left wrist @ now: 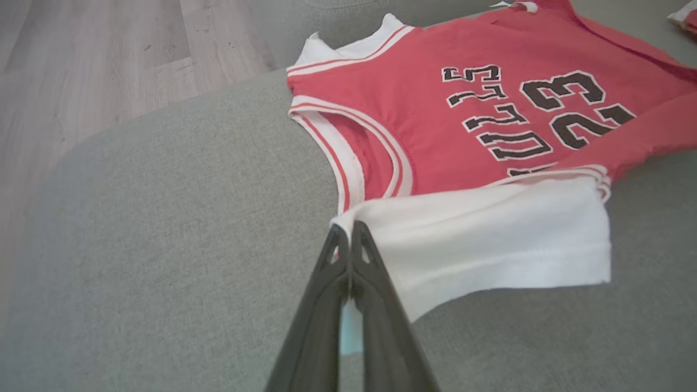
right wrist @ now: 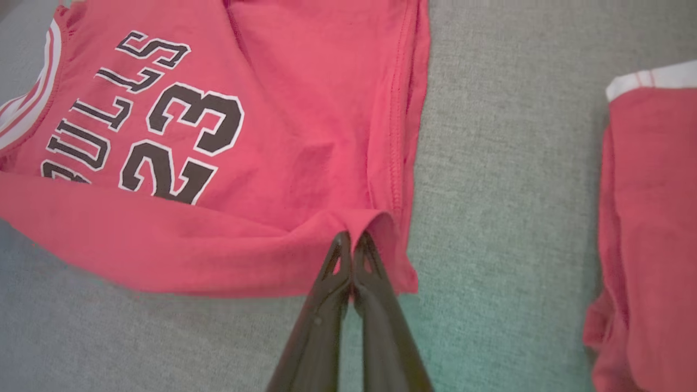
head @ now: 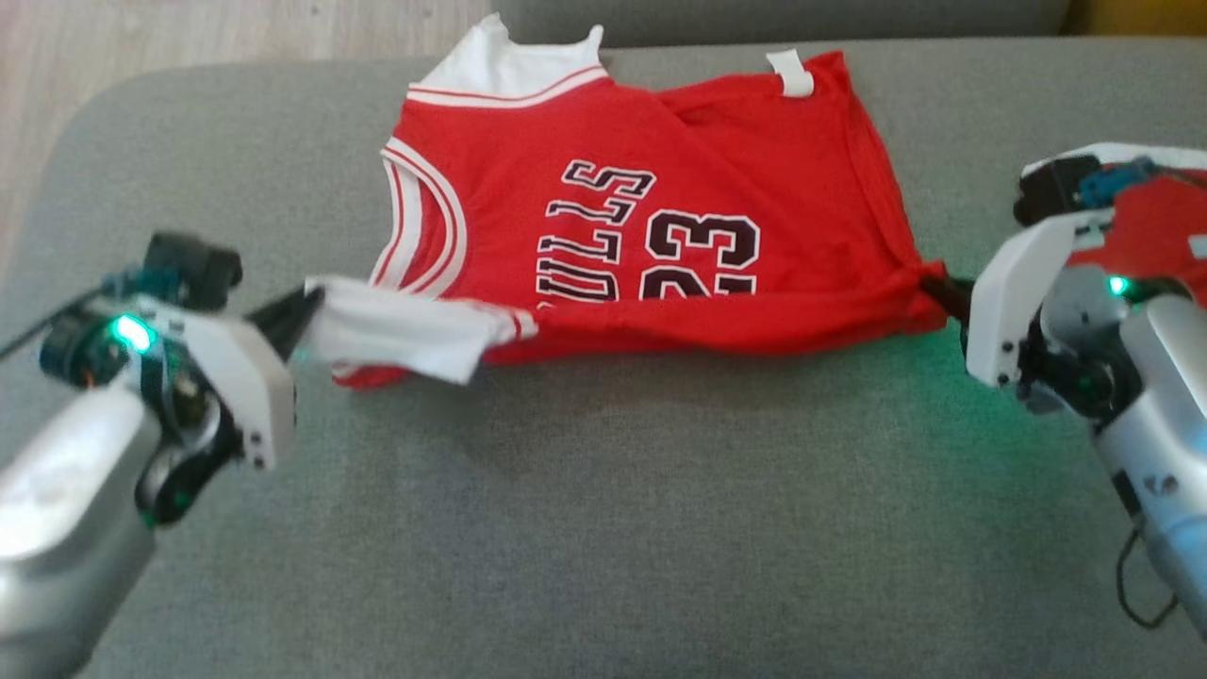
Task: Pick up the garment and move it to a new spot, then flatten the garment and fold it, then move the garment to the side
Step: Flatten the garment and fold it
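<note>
The jersey (head: pixel 660 189) lies on the far half of the grey cushion (head: pixel 603 528), with its near edge turned over so that it covers the foot of the lettering. We see the left jaws pressed fully together on the white panel (left wrist: pixel 490 239) at the near-left corner. The right jaws are likewise closed, on the red hem corner at the near right. Both pinches take little cloth, close to the tips, so we judge that a firm pull could slip one corner free and let the fold drop askew. Uneven travel of the two arms would slant the crease. A second garment (right wrist: pixel 648 218) lies apart to the right, near the right arm, and could be snagged. To the left, the cushion's rounded edge and the floor (head: pixel 189 28) beyond it limit movement. The bare cushion nearer us gives the open room.
</note>
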Motion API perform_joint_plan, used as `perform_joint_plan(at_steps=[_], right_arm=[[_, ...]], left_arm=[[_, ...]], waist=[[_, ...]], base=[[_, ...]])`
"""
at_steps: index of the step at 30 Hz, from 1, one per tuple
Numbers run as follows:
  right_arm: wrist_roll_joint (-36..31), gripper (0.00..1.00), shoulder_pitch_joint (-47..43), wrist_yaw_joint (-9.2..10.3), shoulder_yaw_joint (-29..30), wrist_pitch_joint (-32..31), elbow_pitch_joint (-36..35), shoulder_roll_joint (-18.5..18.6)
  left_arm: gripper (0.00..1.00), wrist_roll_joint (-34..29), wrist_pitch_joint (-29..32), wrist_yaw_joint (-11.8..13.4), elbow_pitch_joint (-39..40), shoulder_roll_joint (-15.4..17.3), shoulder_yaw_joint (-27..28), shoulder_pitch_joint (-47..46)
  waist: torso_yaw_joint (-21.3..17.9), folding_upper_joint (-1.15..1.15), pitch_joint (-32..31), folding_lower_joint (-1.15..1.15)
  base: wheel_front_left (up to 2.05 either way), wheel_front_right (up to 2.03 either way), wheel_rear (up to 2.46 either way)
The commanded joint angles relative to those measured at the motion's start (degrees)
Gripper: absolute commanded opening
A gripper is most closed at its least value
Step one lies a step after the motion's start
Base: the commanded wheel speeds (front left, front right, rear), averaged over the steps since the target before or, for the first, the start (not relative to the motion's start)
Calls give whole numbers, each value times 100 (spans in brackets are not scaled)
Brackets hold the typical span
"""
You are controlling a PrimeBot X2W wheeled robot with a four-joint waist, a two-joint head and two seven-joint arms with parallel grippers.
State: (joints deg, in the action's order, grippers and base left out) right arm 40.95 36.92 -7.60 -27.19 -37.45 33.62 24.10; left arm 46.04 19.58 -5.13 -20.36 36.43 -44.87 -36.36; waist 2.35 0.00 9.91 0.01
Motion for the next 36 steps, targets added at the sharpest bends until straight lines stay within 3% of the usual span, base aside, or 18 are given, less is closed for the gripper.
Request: perform_joint_plan(at_steps=[1, 9, 17, 18, 19, 20, 21, 29, 36], right_arm=[[-88, 0, 282, 11, 31, 68, -85, -21], [-370, 0, 839, 11, 9, 248, 380, -331], [-536, 0, 1230, 11, -152, 415, 784, -586], [-564, 0, 1283, 11, -156, 455, 845, -602], [-615, 0, 1346, 11, -130, 555, 913, -617], [-688, 85, 1414, 11, -107, 709, 966, -638], [-747, 100, 1477, 11, -48, 875, 1044, -673], [-982, 100, 1696, 11, 526, 2893, 1414, -1044], [-997, 100, 1344, 11, 1014, 4444, 1476, -1357]], left_arm=[[0, -87, 19, -32, -35, 160, 216, -524], [0, -523, -33, -172, -918, -108, -133, -1394], [0, -772, -496, -220, -1617, -445, -408, -1993], [30, -808, -608, -221, -1718, -492, -412, -2068], [92, -855, -756, -212, -1819, -548, -405, -2145], [100, -897, -946, -163, -1922, -614, -372, -2224], [100, -944, -1184, -85, -2020, -687, -325, -2307], [100, -878, -3175, 553, -2727, -1262, 298, -2579], [100, -942, -3452, 800, -2285, -1435, 842, -2205]], waist=[[-34, 0, 123, -1], [-171, 0, 440, -1], [-297, 0, 677, -1], [-311, 0, 706, -1], [-317, 0, 728, -1], [-321, 0, 751, -1], [-320, 0, 769, -1], [-211, 0, 630, -1], [-48, 0, 291, -1]], base=[[0, 0, 0], [0, 0, 0], [0, 0, 0], [0, 0, 0], [0, 0, 0], [0, 0, 0], [0, 0, 0], [0, 0, 0], [0, 0, 0]])
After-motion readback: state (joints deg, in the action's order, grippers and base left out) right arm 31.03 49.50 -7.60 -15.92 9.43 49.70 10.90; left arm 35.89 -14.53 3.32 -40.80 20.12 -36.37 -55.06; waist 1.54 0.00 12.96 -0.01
